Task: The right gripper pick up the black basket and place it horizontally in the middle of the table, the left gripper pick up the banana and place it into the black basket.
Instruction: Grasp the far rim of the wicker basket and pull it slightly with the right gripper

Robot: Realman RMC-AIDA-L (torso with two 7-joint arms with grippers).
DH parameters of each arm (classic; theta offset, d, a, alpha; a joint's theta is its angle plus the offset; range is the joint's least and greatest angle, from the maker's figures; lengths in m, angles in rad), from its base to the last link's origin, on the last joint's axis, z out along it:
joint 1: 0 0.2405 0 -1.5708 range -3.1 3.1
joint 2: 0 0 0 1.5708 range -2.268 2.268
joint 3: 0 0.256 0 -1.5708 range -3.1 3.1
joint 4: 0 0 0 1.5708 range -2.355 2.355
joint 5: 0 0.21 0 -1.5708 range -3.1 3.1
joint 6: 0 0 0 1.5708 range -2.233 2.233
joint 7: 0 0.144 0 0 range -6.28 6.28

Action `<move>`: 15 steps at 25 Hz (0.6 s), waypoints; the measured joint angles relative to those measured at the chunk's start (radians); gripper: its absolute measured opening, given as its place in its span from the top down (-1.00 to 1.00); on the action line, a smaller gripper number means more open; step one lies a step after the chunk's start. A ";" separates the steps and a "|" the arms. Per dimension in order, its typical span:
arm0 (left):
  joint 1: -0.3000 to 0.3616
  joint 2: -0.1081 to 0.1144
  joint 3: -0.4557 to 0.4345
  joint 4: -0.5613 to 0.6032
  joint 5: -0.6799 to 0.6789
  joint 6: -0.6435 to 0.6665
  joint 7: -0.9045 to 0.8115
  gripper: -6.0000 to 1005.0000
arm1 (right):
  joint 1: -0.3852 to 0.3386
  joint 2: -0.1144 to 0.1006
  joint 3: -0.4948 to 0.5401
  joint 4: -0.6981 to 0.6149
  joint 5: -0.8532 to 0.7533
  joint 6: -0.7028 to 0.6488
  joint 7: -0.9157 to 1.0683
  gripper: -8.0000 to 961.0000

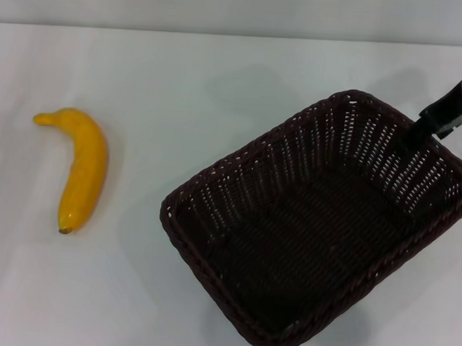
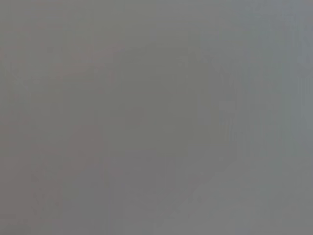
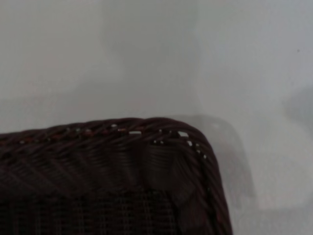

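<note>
White table (image 1: 220, 87) fills the view. On it sits the black basket (image 1: 321, 224), turned at a slant. The right gripper (image 1: 419, 132) reaches in at its far rim; whether its jaws are open or closed cannot be seen. Far from those jaws, across the basket, lies the banana (image 1: 80, 169).

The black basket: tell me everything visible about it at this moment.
The large rectangular black woven wicker basket has openwork slatted sides, a braided rim and a dark woven floor, and it is empty. It sits skewed, corners pointing diagonally, right of the white table's centre. The right claw reaches over its far right rim, at or just inside the wall; whether it is shut on it is unclear. The curved yellow banana lies apart, to its left.
</note>
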 joint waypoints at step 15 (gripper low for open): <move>0.013 -0.007 0.000 -0.006 -0.001 0.001 0.000 -0.72 | 0.065 0.028 -0.093 0.117 -0.063 -0.052 -0.007 -0.65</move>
